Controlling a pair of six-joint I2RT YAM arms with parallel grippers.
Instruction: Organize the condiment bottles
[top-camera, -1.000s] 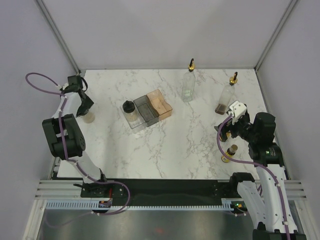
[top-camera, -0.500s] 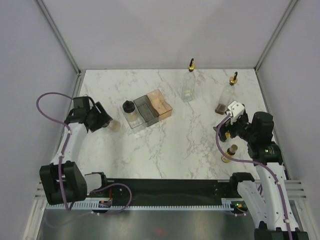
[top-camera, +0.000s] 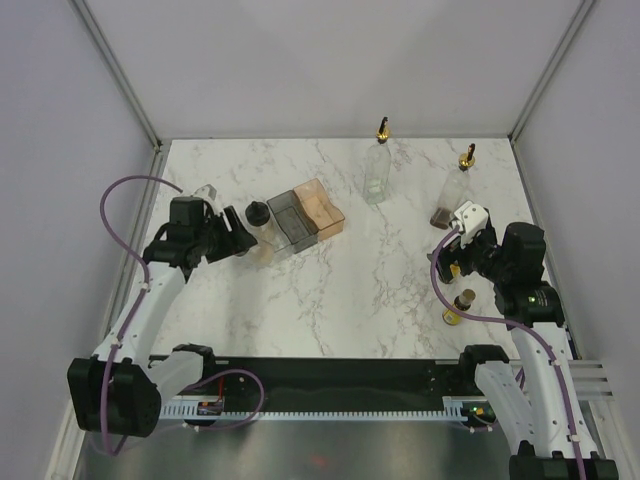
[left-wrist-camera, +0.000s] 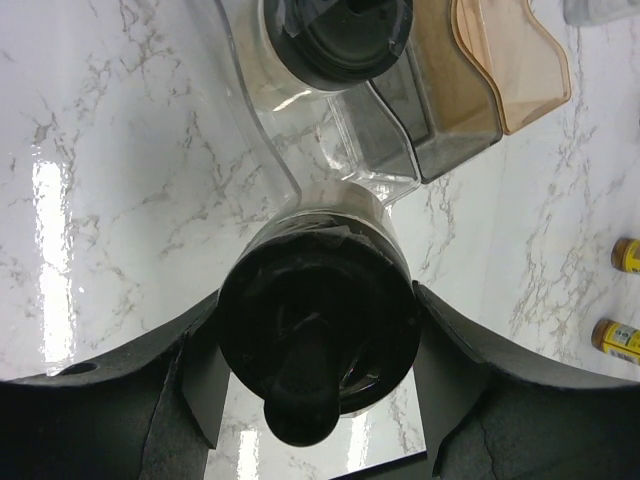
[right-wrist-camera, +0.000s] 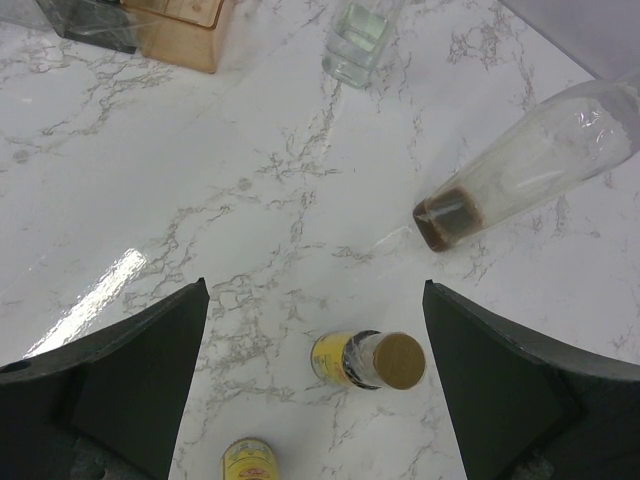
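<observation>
Left gripper: fingers pinched on a black-lidded jar, held tilted just off the near corner of the clear bin.
Change: within the last second this arm has swung in from the table's left edge, carrying the jar.
Bin contents: a second black-lidded jar already stands inside.
Right gripper: fingers spread wide and unmoved above the small yellow bottles.
Meaning: the jars are probably being paired, so lowering this one in comes next.

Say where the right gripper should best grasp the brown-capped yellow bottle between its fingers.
Probably grip the yellow bottle on its round body just under the cap, coming straight down: it stands upright, and the open right gripper hangs over it with a finger on either side.
</observation>
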